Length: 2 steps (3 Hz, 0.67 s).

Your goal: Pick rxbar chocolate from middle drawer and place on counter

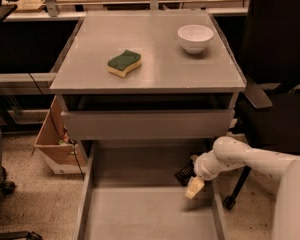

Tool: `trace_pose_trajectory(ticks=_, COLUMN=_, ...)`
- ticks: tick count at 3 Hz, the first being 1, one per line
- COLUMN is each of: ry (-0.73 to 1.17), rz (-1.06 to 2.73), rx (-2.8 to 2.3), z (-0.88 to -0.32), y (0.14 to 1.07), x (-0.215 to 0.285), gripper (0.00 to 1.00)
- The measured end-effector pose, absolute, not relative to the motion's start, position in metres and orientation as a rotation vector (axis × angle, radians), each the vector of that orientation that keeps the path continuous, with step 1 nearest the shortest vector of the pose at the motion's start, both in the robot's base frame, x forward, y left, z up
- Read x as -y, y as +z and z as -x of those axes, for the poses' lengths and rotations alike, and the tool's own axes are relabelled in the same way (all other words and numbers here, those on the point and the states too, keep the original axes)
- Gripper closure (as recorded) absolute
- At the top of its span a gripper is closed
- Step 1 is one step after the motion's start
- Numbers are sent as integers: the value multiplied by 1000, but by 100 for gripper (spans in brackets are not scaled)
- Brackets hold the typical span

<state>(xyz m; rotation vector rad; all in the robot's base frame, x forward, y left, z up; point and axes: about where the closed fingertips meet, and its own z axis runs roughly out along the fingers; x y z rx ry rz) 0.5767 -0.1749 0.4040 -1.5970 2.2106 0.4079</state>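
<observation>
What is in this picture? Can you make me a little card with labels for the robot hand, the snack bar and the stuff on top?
gripper: low over the open drawer, right side, just beside the snack bar
rxbar chocolate: dark wrapper, back right of the drawer, not yet on top
middle drawer: open, floor mostly bare
counter: grey top, holds two things
sponge: green and yellow, on the counter, left of middle
bowl: white, on the counter, back right
cardboard box: on the floor, left of the cabinet
</observation>
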Motion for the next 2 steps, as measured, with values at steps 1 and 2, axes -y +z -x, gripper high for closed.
trace_pose_trajectory(ticks=1, ry=401, rz=1594, rx=-2263, z=-589, y=378, x=174, gripper=0)
trace_pose_trajectory(ticks=2, ry=377, rz=1580, rx=-2304, z=-599, y=362, x=185, gripper=0)
